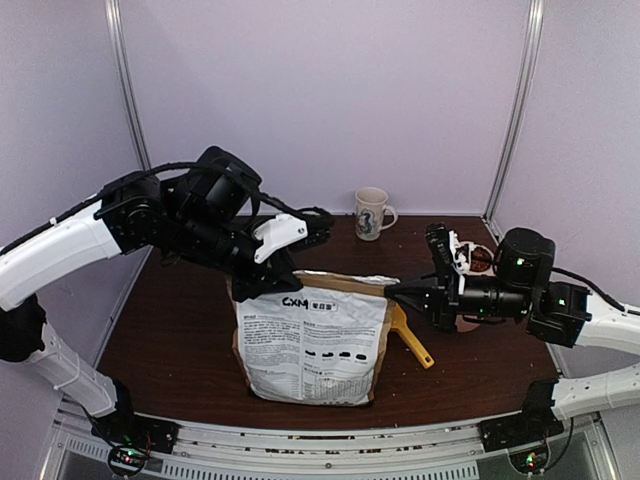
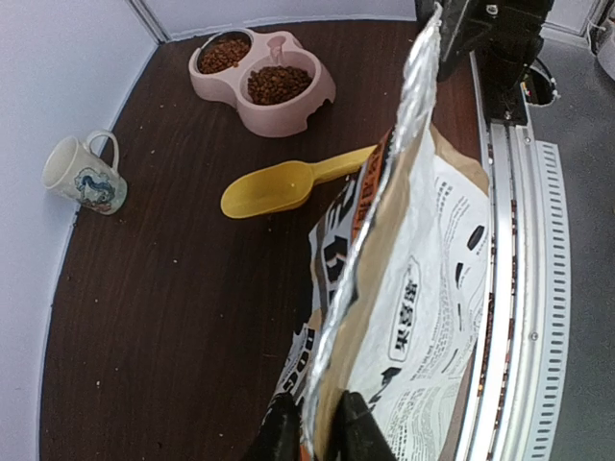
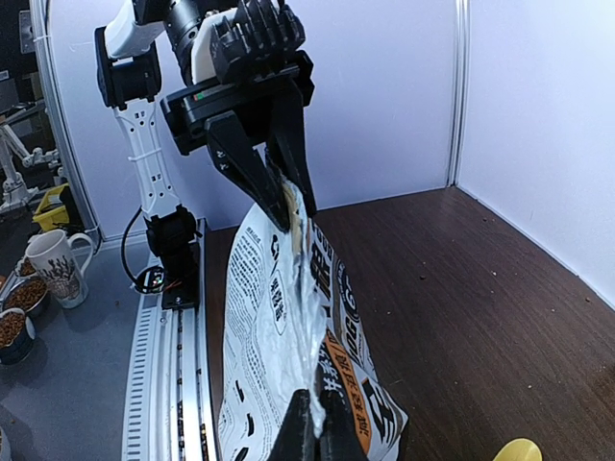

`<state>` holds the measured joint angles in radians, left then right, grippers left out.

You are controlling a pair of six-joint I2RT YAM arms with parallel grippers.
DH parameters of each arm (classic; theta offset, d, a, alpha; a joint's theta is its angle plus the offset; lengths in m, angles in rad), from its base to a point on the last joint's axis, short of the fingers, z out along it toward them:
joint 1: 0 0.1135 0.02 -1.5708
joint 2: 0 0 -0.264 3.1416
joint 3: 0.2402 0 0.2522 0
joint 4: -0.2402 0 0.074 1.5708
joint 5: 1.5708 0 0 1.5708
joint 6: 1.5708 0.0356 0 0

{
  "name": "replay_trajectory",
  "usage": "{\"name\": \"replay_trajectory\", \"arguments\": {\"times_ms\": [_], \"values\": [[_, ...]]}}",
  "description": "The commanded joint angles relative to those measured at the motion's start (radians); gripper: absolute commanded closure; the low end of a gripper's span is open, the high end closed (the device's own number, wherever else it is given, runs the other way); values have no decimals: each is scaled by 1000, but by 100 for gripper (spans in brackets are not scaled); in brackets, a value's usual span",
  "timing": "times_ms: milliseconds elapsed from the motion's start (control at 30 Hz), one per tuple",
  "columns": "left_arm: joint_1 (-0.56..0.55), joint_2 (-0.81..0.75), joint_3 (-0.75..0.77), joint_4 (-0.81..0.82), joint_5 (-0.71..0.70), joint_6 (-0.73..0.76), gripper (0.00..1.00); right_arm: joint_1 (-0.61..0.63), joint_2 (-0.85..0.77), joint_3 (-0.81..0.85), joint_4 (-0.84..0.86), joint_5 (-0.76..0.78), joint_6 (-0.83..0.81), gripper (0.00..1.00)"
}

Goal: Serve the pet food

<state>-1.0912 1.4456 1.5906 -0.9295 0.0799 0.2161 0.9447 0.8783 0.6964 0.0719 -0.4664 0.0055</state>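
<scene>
Pet food (image 2: pixel 277 84): reddish-brown kibble in both wells of pink double bowl (image 2: pixel 288 120), far-R of table, behind R arm.
Bag (image 1: pixel 315 340): kraft w/ white label, upright, centre-front. Contents not visible.
L gripper (image 2: pixel 314 430): fingers closed to a pinch on L end of bag's top edge.
R gripper (image 3: pixel 314 427): same, pinching the R end.
Key relation: foil-lined mouth (image 2: pixel 404 144) is stretched betw. the two pincers, long axis L–R, approx. parallel to near table edge. Bowl lies beyond its R end, so R arm is nearer the food.
Scoop (image 2: pixel 279 187): yellow, empty, flat on table betw. bag and bowl.
Mug (image 1: pixel 372 212): far back, well apart.
Status (est.): bowl filled, only bag handling left.
</scene>
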Motion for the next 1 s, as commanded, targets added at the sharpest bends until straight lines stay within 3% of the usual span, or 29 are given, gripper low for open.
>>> {"name": "replay_trajectory", "arguments": {"times_ms": [0, 33, 167, 233, 300, 333, 400, 567, 600, 700, 733, 800, 967], "values": [[41, -42, -16, -33, -110, -1, 93, -5, -40, 18, 18, 20, 6, 100], [43, -42, -17, -36, -110, 1, 100, -6, -42, 17, 18, 20, 7, 100], [47, -47, -25, -40, -121, 0, 100, -5, -47, 16, 15, 23, 5, 100], [52, -52, -28, -39, -136, -1, 83, -6, -50, 13, 14, 26, 5, 100], [57, -58, -33, -40, -143, -1, 80, -5, -54, 10, 13, 29, 5, 100], [58, -61, -36, -40, -146, -2, 83, -5, -57, 10, 13, 30, 5, 100], [63, -67, -43, -39, -150, 0, 98, -5, -60, 8, 11, 31, 4, 100], [76, -84, -60, -44, -167, 0, 100, -5, -72, 3, 9, 38, 4, 100], [79, -87, -63, -45, -176, -3, 88, -5, -74, 1, 10, 40, 3, 100], [86, -96, -70, -45, -187, -3, 81, -6, -76, -2, 9, 41, 4, 100], [88, -98, -71, -45, -188, -2, 84, -5, -76, -3, 10, 41, 4, 100], [91, -100, -75, -45, -188, -1, 100, -6, -77, -3, 10, 41, 4, 100], [98, -106, -80, -45, -190, 0, 100, -5, -80, -3, 10, 43, 2, 100]]}}
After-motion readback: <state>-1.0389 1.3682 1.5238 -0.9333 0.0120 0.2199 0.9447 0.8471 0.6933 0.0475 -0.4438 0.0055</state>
